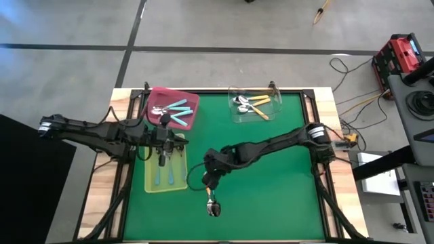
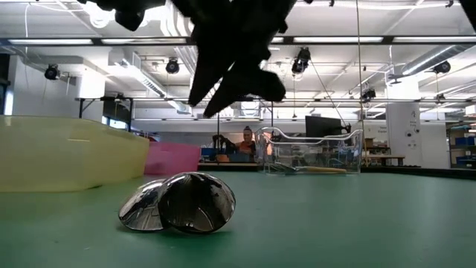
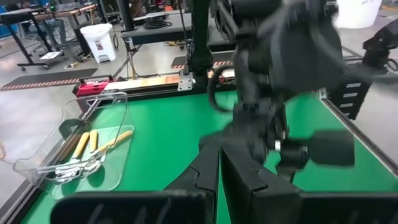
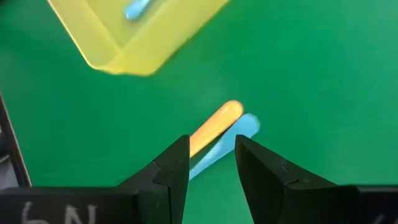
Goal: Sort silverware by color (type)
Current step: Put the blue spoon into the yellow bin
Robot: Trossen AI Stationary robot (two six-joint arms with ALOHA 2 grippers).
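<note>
Right hand [image 4: 211, 163]: fingers partly open, above the handles of two spoons, nothing clamped. It hangs over the near middle of the green desk [image 1: 271, 176]. Below its fingers lie an orange-handled spoon [image 4: 214, 126] and a light blue-handled spoon [image 4: 239, 129], side by side and touching, their metal bowls [image 2: 178, 202] resting together on the desk.

Left hand [image 1: 163, 150]: closed, empty, over the yellow-green tray [image 1: 152, 184], which holds blue-handled spoons.

Judgement: the spoons look light and rigid, with slick plastic handles. Take one handle only, near mid-length; the adjoining pair risks a double pick.
</note>
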